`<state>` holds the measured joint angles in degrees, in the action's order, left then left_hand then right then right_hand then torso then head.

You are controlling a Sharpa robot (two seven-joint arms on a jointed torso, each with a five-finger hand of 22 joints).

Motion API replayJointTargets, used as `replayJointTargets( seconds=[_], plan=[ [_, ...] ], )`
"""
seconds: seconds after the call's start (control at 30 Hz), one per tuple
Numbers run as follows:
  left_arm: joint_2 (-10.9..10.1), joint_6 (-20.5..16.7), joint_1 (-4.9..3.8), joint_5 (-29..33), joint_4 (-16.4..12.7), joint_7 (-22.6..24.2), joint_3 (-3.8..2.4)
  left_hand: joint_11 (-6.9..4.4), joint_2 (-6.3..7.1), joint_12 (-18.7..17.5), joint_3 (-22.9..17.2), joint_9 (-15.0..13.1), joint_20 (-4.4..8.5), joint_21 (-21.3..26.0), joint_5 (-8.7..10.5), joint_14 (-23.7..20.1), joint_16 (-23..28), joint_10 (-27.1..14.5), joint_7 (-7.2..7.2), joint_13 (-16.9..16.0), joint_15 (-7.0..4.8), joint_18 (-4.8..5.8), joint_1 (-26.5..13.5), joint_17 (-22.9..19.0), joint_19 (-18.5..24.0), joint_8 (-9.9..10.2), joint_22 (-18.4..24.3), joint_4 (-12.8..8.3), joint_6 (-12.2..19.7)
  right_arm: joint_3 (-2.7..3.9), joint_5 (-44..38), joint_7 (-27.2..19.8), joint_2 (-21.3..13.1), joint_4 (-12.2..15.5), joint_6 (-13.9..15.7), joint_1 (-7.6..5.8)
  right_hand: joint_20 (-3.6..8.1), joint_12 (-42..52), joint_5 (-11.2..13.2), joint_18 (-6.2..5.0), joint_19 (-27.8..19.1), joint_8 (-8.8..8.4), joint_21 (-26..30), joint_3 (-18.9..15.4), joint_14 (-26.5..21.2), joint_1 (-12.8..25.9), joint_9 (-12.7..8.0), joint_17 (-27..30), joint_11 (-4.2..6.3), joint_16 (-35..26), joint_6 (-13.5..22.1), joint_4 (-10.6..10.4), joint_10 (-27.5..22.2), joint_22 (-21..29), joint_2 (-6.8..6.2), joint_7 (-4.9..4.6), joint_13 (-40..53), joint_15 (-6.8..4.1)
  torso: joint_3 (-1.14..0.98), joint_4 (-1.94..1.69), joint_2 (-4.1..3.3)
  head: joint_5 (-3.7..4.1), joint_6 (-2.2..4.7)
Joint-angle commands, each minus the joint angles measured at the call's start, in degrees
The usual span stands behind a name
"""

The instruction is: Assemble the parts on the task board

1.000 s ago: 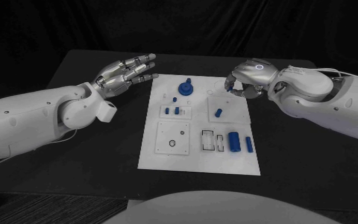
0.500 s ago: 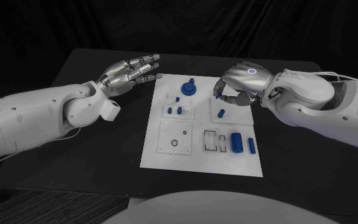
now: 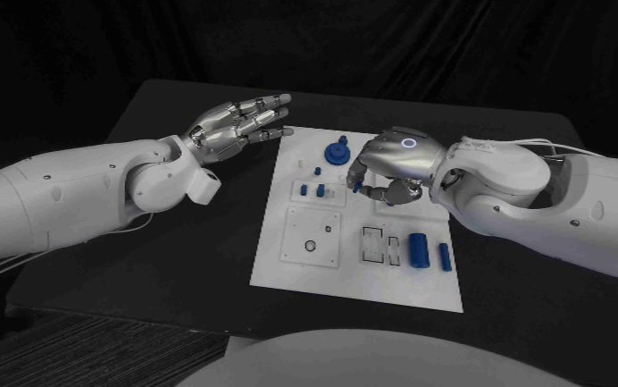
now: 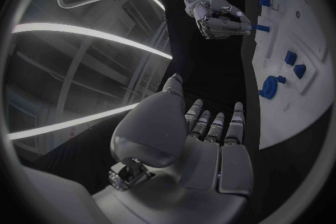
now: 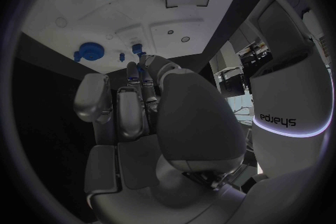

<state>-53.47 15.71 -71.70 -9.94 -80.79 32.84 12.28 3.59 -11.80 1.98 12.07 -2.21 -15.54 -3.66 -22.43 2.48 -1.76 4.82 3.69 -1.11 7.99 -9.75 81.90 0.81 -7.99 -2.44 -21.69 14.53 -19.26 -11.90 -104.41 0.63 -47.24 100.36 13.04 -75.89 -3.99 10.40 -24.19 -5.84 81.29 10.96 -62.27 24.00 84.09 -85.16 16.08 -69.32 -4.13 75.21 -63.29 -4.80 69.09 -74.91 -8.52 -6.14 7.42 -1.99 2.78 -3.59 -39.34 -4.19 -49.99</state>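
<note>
A white task board [image 3: 294,266] lies in the middle of a black table [image 3: 154,119]. The right hand [image 3: 390,165] hovers over the board's far half, fingers curled around a small blue peg [image 3: 357,185] — pinched at the fingertips. The left hand [image 3: 241,123] floats just off the board's far left corner, fingers spread, holding nothing. A blue knobbed part [image 3: 338,153] stands near the far edge; two blue cylinders [image 3: 420,248] lie near the right edge.

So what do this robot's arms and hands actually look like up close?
Both arms are smooth, rounded white shells. The left hand and right hand are silver metal with jointed fingers. The right hand's back carries a small glowing ring, thin cables run along the right arm, and its wrist view shows a lit band beside a dark logo.
</note>
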Motion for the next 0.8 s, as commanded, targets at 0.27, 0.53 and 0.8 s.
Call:
replayJointTargets(
  seconds=[0.27, 0.53, 0.8],
  plan=[
    [0.6, 1.1, 0.15, 0.4, 0.1, 0.2, -0.05, 0.44, -0.29, 0.3, -0.2, -0.1, -0.23, -0.3, -0.49, 0.1, -0.3, 0.1, 0.42, -0.1, 0.38, -0.6, 0.4, 0.1, -0.2, -0.1, 0.1, -0.3, 0.0, 0.02, -3.5, 1.1, 4.3, -3.0, -1.9, 2.91, -0.21, -0.7, -0.4, 0.5, -0.5, -0.59, 0.9, 0.4, 0.6, 0.2, -0.2, 0.3, 1.38, -0.4, -0.3, 0.2, 1.8, -8.1, 0.25, -0.25, -0.2, 0.28, 0.03, 0.09, 0.01, -1.98, -0.01],
    [1.0, 1.5, 0.3, 0.4, 0.3, -0.1, -0.06, 0.64, -0.41, 0.4, -0.3, -0.1, -0.33, -0.3, -0.68, 0.1, -0.3, 0.2, 0.49, -0.1, 0.47, -0.59, 0.7, 0.1, -0.3, -0.1, 0.2, -0.5, 0.1, 0.03, -5.4, 1.4, 6.0, -3.6, -1.5, 4.31, -0.21, -0.7, -0.3, 0.48, -0.6, -0.65, 1.0, 0.4, 0.6, 0.3, -0.2, 0.3, 1.39, -0.5, -0.3, 0.2, 1.8, -8.0, 0.15, -0.25, -0.2, 0.28, -0.01, 0.04, -0.02, -3.41, -0.01],
    [1.3, 1.7, 0.76, 0.4, 0.6, -0.4, -0.06, 0.8, -0.47, 0.4, -0.4, -0.1, -0.4, -0.3, -0.98, 0.1, -0.3, 0.2, 0.45, -0.1, 0.57, -0.6, 1.1, 0.1, -0.3, -0.1, 0.3, -0.8, 0.1, 0.03, -6.3, 1.8, 6.3, -3.4, -1.1, 5.11, -0.21, -0.7, -0.3, 0.47, -0.6, -0.71, 1.0, 0.3, 0.6, 0.4, -0.2, 0.3, 1.44, -0.5, -0.4, 0.3, 2.1, -8.0, 0.02, -0.22, -0.2, 0.26, 0.04, 0.15, 0.04, -4.68, -0.01]
  ],
)
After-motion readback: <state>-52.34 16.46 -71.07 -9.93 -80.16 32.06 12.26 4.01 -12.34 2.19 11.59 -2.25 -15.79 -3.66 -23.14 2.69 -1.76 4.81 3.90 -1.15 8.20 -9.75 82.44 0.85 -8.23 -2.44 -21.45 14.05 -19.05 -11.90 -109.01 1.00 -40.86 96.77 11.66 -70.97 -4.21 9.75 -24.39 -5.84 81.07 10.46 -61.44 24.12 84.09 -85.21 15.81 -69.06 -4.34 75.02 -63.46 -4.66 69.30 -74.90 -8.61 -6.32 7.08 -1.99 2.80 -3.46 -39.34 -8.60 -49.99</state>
